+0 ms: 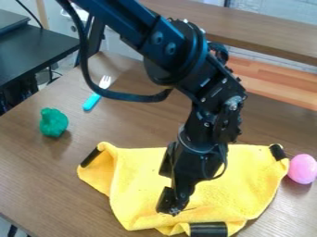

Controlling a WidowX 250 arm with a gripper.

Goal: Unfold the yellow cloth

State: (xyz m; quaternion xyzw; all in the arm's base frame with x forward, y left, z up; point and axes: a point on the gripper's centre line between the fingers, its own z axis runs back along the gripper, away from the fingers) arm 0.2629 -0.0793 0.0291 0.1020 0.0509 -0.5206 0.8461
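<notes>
Taking 12 o'clock as the top of the view and the middle as the hub, the yellow cloth (248, 185) is spread roughly from 8 round to 4 on the brown table (37, 171), and it's not lying fully flat. There's a bit folded over at its 8 o'clock end, and the lower edge is bunched up and creased between 5 and 6. Three black patches show on it: one at 8, one between 3 and 4, and one down at 5 by the crumpled bit.

The arm (176, 53) comes in from 11 with a cable (114, 95) looping beside it, and the gripper (173, 207) hangs over the cloth at about 6, angled a little toward 7. Honestly can't tell if the gripper is open or closed, or whether it has hold of any cloth.

Other stuff around: a pink ball, kinda egg-shaped (302, 169), sits at 4, right by the cloth's edge, can't say if they touch. A lumpy green toy (53, 122) is over at 9, and a fork (93, 100) with a blue handle lies at 10, tines pointing toward 1. There's also a black desk (37, 53) out past the table at 10.
</notes>
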